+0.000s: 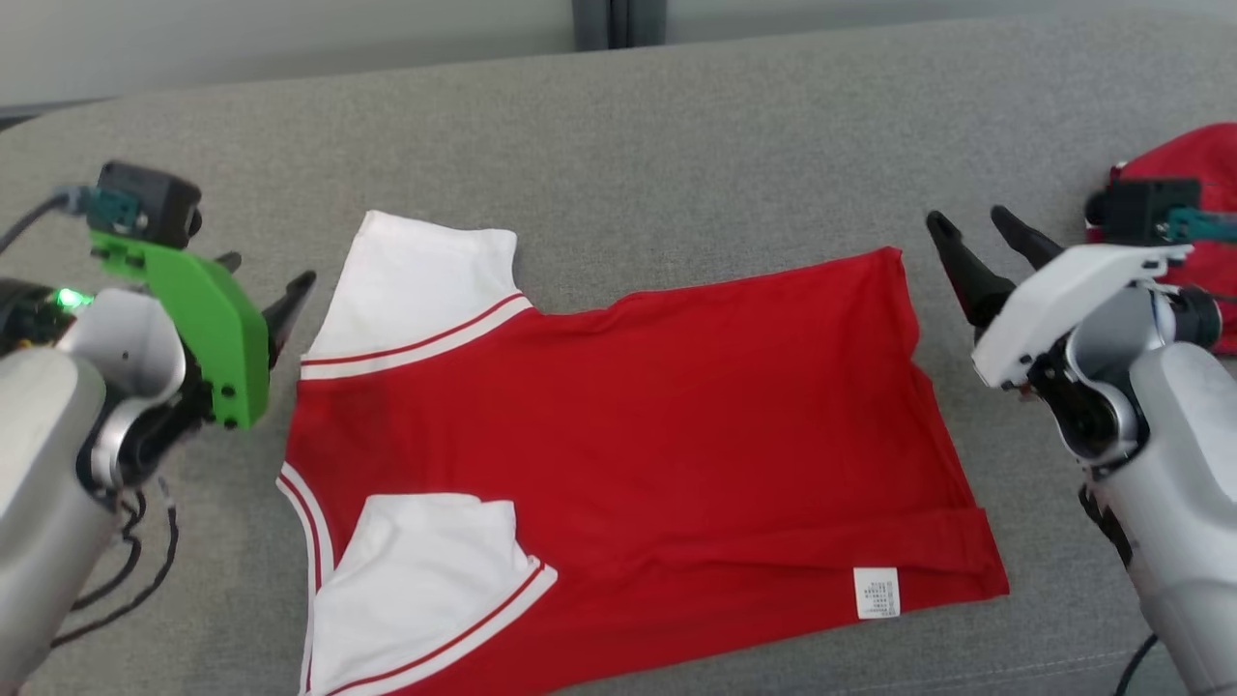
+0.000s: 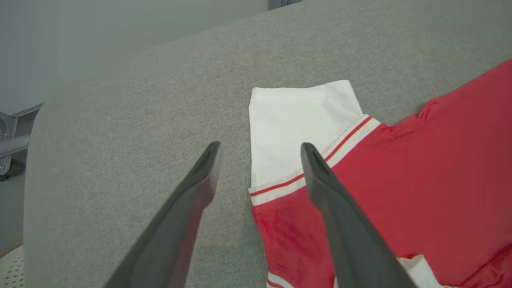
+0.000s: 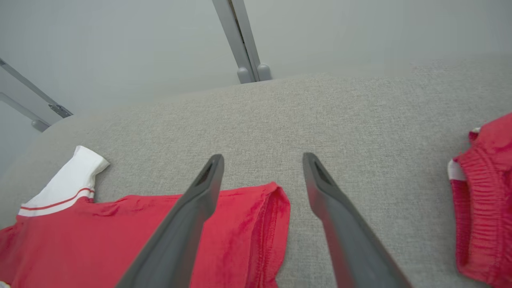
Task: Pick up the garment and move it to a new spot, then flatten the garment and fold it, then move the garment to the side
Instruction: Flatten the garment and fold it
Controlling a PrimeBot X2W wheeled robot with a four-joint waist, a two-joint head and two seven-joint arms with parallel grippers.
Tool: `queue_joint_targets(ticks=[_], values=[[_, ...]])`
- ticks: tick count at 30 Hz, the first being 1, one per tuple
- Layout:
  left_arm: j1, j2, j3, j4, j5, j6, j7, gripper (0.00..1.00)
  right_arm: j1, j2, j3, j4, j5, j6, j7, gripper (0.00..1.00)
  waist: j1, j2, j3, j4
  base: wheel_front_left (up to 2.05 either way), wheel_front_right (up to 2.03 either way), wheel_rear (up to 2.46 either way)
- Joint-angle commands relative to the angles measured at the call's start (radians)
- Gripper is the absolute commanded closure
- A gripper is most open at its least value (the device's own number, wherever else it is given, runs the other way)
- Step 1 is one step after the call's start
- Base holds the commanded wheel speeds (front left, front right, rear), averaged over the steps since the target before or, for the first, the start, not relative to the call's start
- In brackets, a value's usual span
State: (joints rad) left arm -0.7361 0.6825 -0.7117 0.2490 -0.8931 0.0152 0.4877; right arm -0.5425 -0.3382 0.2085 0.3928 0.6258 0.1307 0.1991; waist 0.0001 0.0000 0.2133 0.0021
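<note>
The garment [image 1: 628,425] is a red shirt with white sleeves and red-striped trim. It lies spread on the grey cushion [image 1: 676,145], sleeves to the left and hem to the right, with a white label near the lower hem. My left gripper [image 1: 269,273] hovers open just left of the upper white sleeve [image 2: 296,120], nothing between its fingers [image 2: 340,224]. Just right of the shirt's far hem corner [image 3: 272,200], my right gripper [image 1: 968,218] stands open and holds nothing. In the right wrist view its fingers [image 3: 192,216] straddle that corner from above.
A second red cloth piece [image 1: 1198,174] lies bunched at the right edge, behind my right wrist; its elastic band shows in the right wrist view [image 3: 484,200]. A metal post [image 3: 240,40] stands behind the cushion. Dark cables [image 1: 126,561] hang under my left arm.
</note>
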Motion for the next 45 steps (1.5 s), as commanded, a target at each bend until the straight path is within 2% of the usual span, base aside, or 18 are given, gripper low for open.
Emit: queue_joint_targets(ticks=[1,4,8,14,19,20,22,23,25,26,27,28,30,37,45], values=[[-0.061,-0.027,-0.01,0.042,0.012,-0.026,0.016,0.0,-0.051,0.008,0.027,0.038,0.002,0.0,0.016,0.0,-0.0001,0.0,0.125,-0.018,0.0,0.0,0.0],[-0.166,-0.091,-0.021,0.149,-0.002,-0.076,0.051,0.0,-0.152,0.005,0.09,0.129,-0.007,0.0,0.048,0.0,-0.0001,0.0,0.184,-0.025,0.0,0.0,0.0],[-0.276,-0.14,-0.031,0.28,-0.004,-0.111,0.075,0.0,-0.244,0.006,0.165,0.221,0.014,0.0,0.074,0.0,-0.0001,0.0,0.232,-0.042,0.0,0.0,0.0],[-0.363,-0.172,-0.054,0.438,-0.014,-0.137,0.093,0.0,-0.292,0.01,0.293,0.281,0.084,0.0,0.118,0.02,-0.0001,0.0,0.254,-0.077,0.0,0.0,0.0],[-0.379,-0.178,-0.067,0.517,-0.035,-0.146,0.079,0.0,-0.279,-0.004,0.389,0.262,0.137,-0.001,0.132,0.35,-0.0001,0.0,0.253,-0.105,0.0,0.0,0.0],[-0.382,-0.176,-0.071,0.527,-0.039,-0.146,0.075,0.0,-0.273,-0.008,0.408,0.252,0.15,-0.001,0.137,0.44,-0.0001,0.0,0.254,-0.111,0.0,0.0,0.0],[-0.392,-0.164,-0.081,0.552,-0.035,-0.146,0.066,0.0,-0.268,-0.016,0.438,0.229,0.172,-0.001,0.139,0.53,-0.0001,0.0,0.256,-0.121,0.0,0.0,0.0],[-0.396,-0.16,-0.087,0.563,-0.027,-0.145,0.062,0.0,-0.269,-0.021,0.449,0.22,0.178,0.0,0.136,0.54,-0.0001,0.0,0.258,-0.125,0.0,0.0,0.0],[-0.395,-0.162,-0.098,0.589,-0.027,-0.145,0.061,0.0,-0.272,-0.029,0.473,0.203,0.192,0.0,0.125,0.65,-0.0001,0.0,0.261,-0.132,0.0,0.0,0.0],[-0.393,-0.167,-0.103,0.599,-0.036,-0.145,0.064,0.0,-0.275,-0.03,0.483,0.193,0.199,0.0,0.117,0.92,-0.0001,0.0,0.263,-0.135,0.0,0.0,0.0],[-0.393,-0.169,-0.109,0.607,-0.04,-0.145,0.069,0.0,-0.278,-0.032,0.491,0.189,0.204,-0.001,0.11,1.0,-0.0001,0.0,0.264,-0.136,0.0,0.0,0.0],[-0.391,-0.172,-0.118,0.613,-0.047,-0.145,0.077,0.46,-0.283,-0.037,0.501,0.184,0.204,-0.001,0.099,1.0,-0.0001,0.0,0.264,-0.137,0.0,0.0,0.0],[-0.392,-0.168,-0.133,0.615,-0.054,-0.145,0.08,1.0,-0.293,-0.046,0.501,0.186,0.206,-0.001,0.062,1.0,-0.0001,0.0,0.263,-0.138,0.0,0.0,0.0],[-0.431,-0.135,-0.156,0.644,-0.013,-0.144,-0.03,1.0,-0.319,-0.021,0.437,0.265,0.185,-0.001,-0.148,1.0,-0.0001,0.0,0.218,-0.127,0.0,0.0,0.0],[-0.391,-0.128,-0.195,0.613,-0.052,-0.144,-0.104,1.0,-0.314,0.013,0.41,0.367,0.161,-0.001,-0.295,1.0,-0.0001,0.0,0.144,-0.091,0.0,0.0,0.0]])
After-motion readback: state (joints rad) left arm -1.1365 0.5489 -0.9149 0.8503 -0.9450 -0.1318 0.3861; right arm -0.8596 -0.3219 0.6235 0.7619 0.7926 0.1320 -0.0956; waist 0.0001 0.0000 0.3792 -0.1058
